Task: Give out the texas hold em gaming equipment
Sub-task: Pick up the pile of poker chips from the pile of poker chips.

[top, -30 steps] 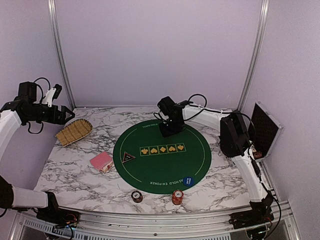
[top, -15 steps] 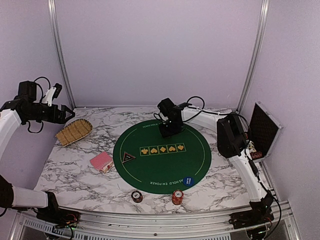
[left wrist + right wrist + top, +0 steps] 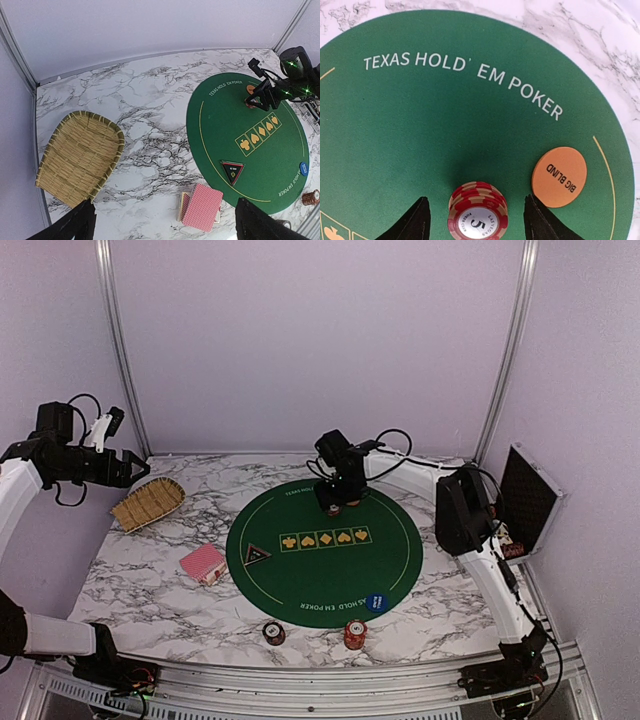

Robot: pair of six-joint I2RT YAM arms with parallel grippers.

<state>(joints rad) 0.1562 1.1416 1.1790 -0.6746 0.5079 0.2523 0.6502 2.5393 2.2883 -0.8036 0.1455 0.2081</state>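
My right gripper is open over the far part of the green poker mat. A stack of red poker chips stands on the mat between its fingers, touching neither. An orange "BIG BLIND" button lies just right of the stack. My left gripper is open and empty, held high above the table's far left. The pink-red-backed card deck lies left of the mat. The black-and-red triangular marker and blue button lie on the mat. Two chip stacks stand near the front edge.
A tan woven basket lies at the far left, below my left gripper. A black hinged case stands open at the right edge, beside the right arm. Marble tabletop surrounds the mat.
My right gripper has shifted slightly left and up, and the red chip stack now shows beneath it. The left arm has barely moved.
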